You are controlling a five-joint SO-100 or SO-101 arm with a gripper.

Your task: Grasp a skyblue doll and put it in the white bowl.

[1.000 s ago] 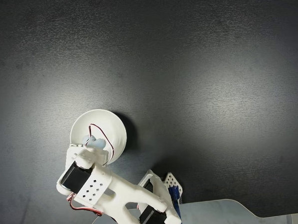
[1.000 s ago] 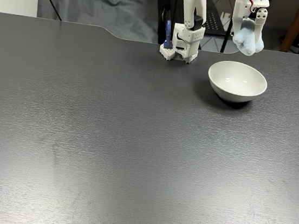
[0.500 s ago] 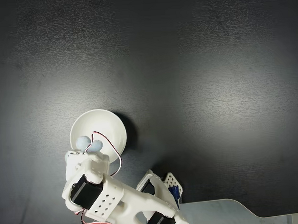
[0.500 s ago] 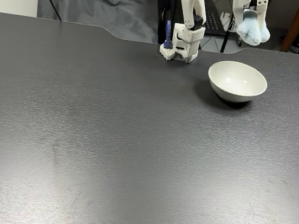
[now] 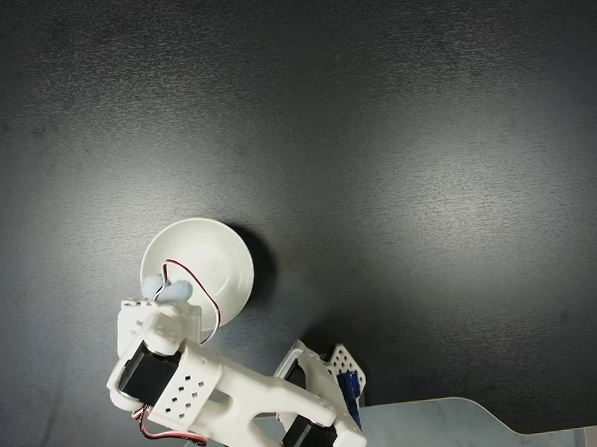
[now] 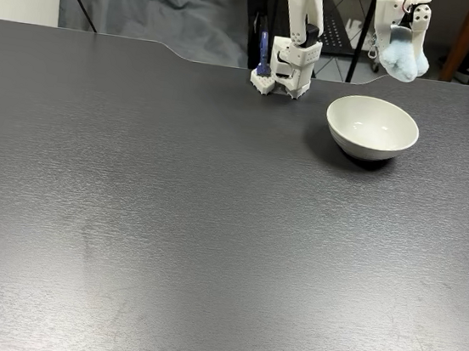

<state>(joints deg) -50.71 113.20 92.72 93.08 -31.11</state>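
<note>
Presently: skyblue doll (image 6: 402, 60) clamped in gripper (image 6: 401, 52), hanging above white bowl (image 6: 371, 127), toward its 1 o'clock rim.
Judged light, soft, compressible plush; best pinched across central body.

Readable text: none in either fixed view.
Labels, brands: none legible on the white plastic robot arm (image 6: 297, 29) or the round glossy white bowl (image 6: 372, 128).
</note>
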